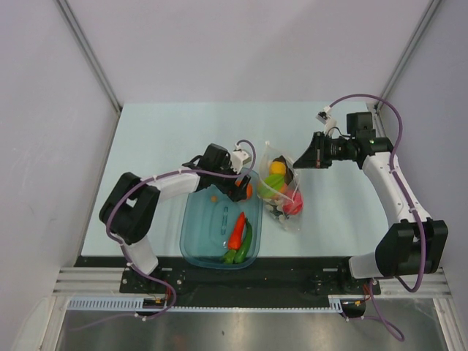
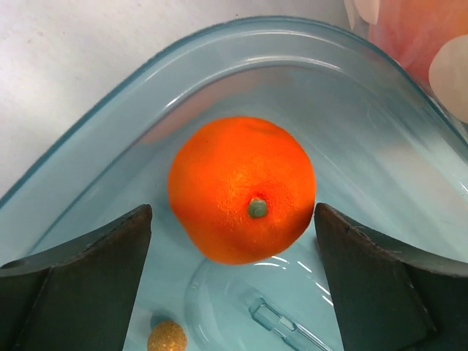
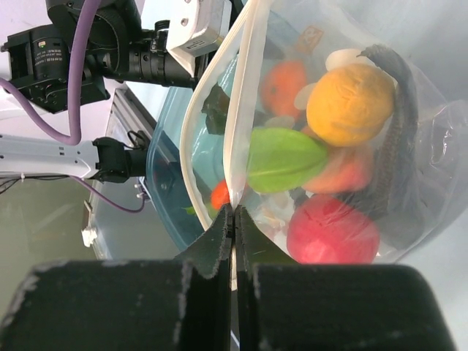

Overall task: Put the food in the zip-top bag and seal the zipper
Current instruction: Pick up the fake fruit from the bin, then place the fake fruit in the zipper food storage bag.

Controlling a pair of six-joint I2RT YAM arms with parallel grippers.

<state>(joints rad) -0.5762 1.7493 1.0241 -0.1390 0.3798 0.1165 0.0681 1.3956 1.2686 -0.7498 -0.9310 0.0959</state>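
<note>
Left wrist: orange [image 2: 241,189] sits between spread left gripper [image 2: 232,219] fingers, inside teal tub [image 2: 219,44]

Fingers flank the orange; can't tell if they touch it. The right wrist view shows the right gripper [image 3: 234,216] pressed together on the zipper [image 3: 235,110] of the zip-top bag [image 3: 424,146], mouth gaping. Inside: yellow lemon [image 3: 349,102], green starfruit [image 3: 285,157], red round fruit [image 3: 333,228]. Only top external shows the layout: bag just right of the tub on the table [image 1: 146,146]; red pepper [image 1: 237,230] and green pepper [image 1: 247,235] at the tub's near end.
</note>
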